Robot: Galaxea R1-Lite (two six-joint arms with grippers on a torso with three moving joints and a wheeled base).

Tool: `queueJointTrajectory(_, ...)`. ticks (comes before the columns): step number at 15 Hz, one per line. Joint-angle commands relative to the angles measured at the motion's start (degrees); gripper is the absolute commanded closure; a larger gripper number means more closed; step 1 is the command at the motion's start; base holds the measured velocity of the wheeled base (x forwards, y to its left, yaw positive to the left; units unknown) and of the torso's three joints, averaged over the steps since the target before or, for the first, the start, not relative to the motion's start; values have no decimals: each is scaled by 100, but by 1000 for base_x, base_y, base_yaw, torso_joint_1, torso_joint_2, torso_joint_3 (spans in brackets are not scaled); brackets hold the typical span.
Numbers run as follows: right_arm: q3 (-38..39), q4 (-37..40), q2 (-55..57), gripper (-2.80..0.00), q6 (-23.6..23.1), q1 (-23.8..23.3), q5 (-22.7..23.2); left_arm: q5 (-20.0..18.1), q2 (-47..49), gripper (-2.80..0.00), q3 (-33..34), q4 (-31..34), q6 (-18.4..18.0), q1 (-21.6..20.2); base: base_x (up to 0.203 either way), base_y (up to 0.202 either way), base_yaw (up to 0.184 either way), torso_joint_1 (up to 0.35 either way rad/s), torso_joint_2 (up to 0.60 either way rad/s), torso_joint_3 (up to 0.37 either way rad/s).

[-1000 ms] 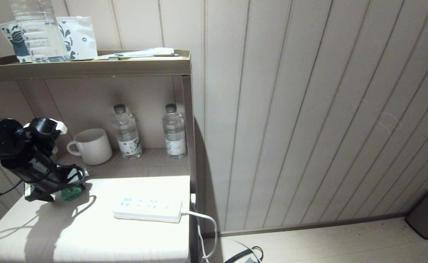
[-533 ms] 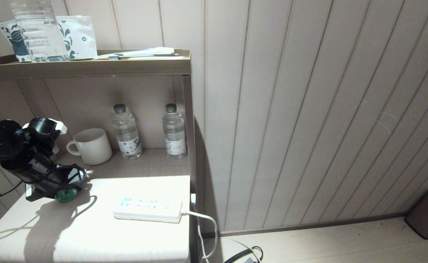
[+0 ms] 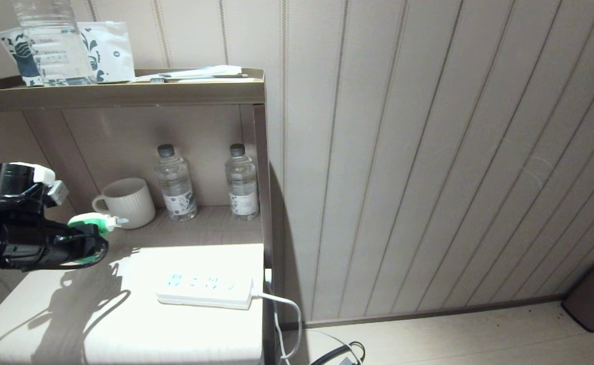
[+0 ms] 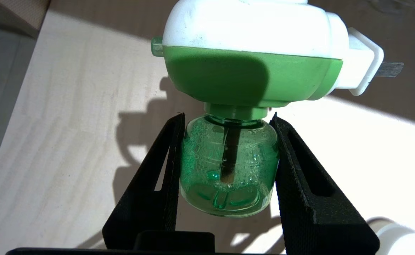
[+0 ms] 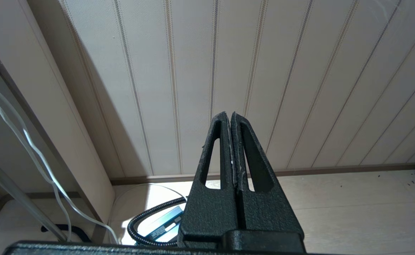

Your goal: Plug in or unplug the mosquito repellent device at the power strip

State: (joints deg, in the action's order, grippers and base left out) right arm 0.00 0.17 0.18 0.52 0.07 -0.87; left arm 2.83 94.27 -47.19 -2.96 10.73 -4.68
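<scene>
Setting: pale worktop (image 3: 124, 324) under hard light, set against a striped panelled wall, with a brown shelf unit (image 3: 124, 94) behind it.

Item 1, nearest, at the worktop's left edge: left gripper (image 4: 228, 159), black. Jaws partly closed, one pad on each side of the bottle, holding it clear of the surface.

Item 2: mosquito repellent device (image 4: 242, 71), translucent green round bottle of liquid with a wick, under a white-and-green plastic cap; flat metal prongs jut sideways from the cap. Judged light, rigid and smooth; the rounded bottle could twist in the pads. Hold is on the bottle, up to just under the cap, so pushing force at the prongs will lever against it; a grip on the cap would be steadier. Prongs look thin; keep them square to the slots.

Item 3, near the worktop's right edge: power strip (image 3: 205, 289), flat white bar, bluish sockets, white cord off its right end. Well apart from the device.

Item 4, shelf behind: ribbed cream mug (image 3: 127, 202), two clear water bottles (image 3: 176, 183).

Item 5: right gripper (image 5: 233, 148), parked low by the wall, jaws pressed together, empty.
</scene>
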Motion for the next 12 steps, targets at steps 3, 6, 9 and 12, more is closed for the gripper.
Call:
queueJointTrajectory(3,0,1,-1,0,0,1,-1,-323,-995,0,1397,-1554,-451,-6,0,0,0,0,0,0)
queueJointTrajectory(6,0,1,-1,0,0,1,-1,-446,-1262,0,2773,-3343,-937,-6,0,0,0,0,0,0)
queueJointTrajectory(9,0,1,-1,0,0,1,-1,-487,-1153,0,3928,-5423,-1053,-2,0,0,0,0,0,0)
queueJointTrajectory(12,0,1,-1,0,0,1,-1,-511,-785,0,4483,-6765,-640,88,0,0,0,0,0,0)
